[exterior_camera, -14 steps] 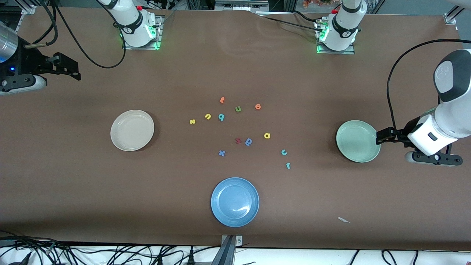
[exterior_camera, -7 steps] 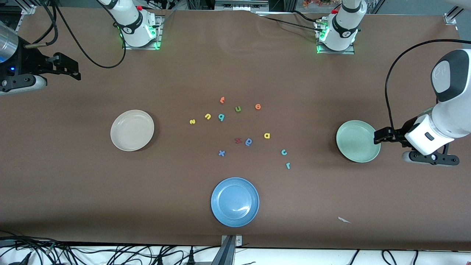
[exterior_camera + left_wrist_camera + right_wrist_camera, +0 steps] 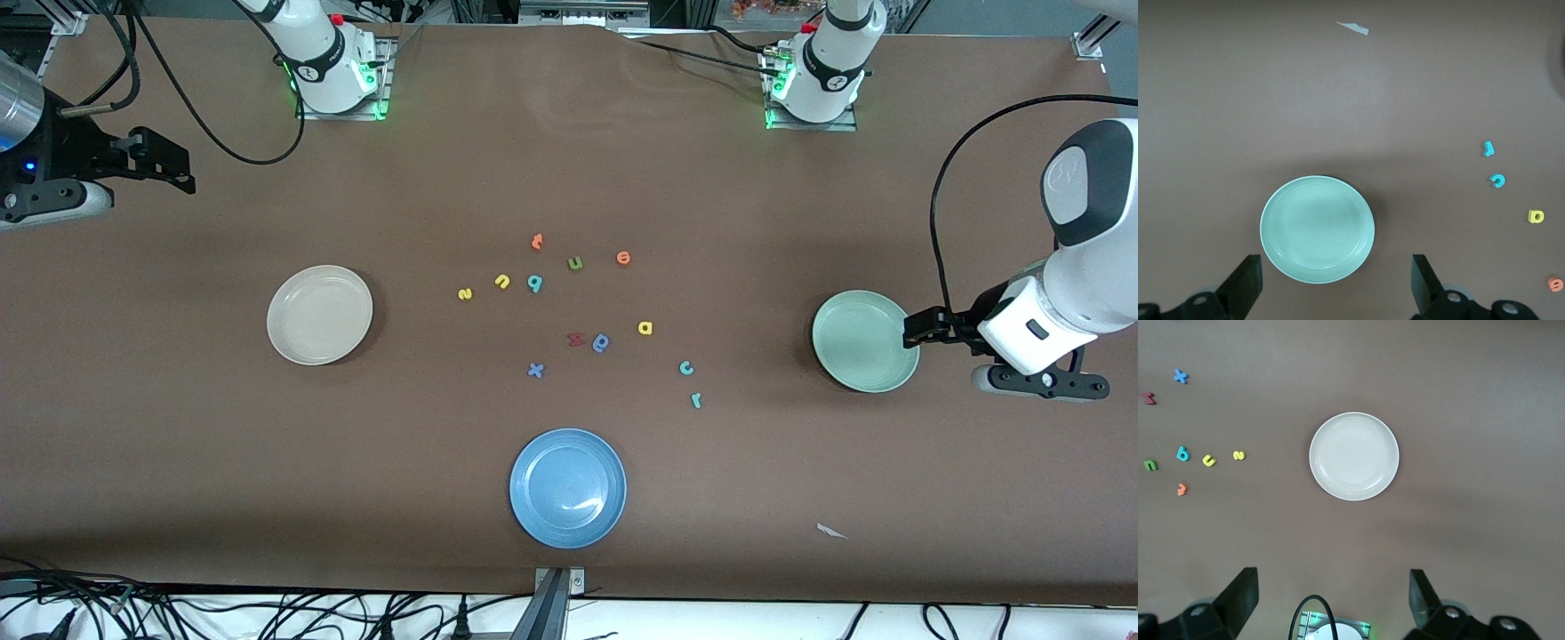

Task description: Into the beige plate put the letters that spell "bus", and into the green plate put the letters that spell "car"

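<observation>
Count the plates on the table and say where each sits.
3. The beige plate lies toward the right arm's end, the green plate toward the left arm's end, and the blue plate nearest the front camera.

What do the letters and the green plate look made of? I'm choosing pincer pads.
The letters, such as the teal c and yellow a, look like matte foam: flat, soft-edged, without glare. The green plate looks like smooth plastic or glazed ceramic: faint sheen, raised rim; which one is unclear. The tabletop looks like matte brown sheet.
</observation>
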Robot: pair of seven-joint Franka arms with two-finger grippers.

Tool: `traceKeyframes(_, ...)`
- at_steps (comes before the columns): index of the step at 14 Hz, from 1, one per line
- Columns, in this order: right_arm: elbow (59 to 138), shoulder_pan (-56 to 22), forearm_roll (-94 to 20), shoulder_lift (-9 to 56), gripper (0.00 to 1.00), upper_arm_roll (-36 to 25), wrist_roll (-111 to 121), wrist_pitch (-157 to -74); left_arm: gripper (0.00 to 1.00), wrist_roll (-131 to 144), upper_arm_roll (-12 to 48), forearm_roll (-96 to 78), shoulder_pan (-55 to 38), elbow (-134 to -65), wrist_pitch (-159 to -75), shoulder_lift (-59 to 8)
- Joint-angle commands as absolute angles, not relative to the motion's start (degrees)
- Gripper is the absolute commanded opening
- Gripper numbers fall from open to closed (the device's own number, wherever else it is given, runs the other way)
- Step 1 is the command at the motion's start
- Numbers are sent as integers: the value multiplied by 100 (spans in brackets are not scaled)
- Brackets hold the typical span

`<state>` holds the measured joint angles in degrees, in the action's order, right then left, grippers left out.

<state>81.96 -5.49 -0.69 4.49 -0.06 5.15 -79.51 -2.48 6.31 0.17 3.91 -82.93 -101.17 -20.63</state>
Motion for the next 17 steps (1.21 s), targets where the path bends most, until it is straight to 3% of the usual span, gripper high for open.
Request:
traceKeyframes(1, 8165, -527, -176, 422, 100, -18, 554, -7937, 99, -193, 642, -35, 422, -8420, -10178, -1916)
traceKeyframes(17, 8165, -527, -149, 422, 100, -18, 545, -7901, 99, -149, 650, -88, 439, -8429, -10143, -1960)
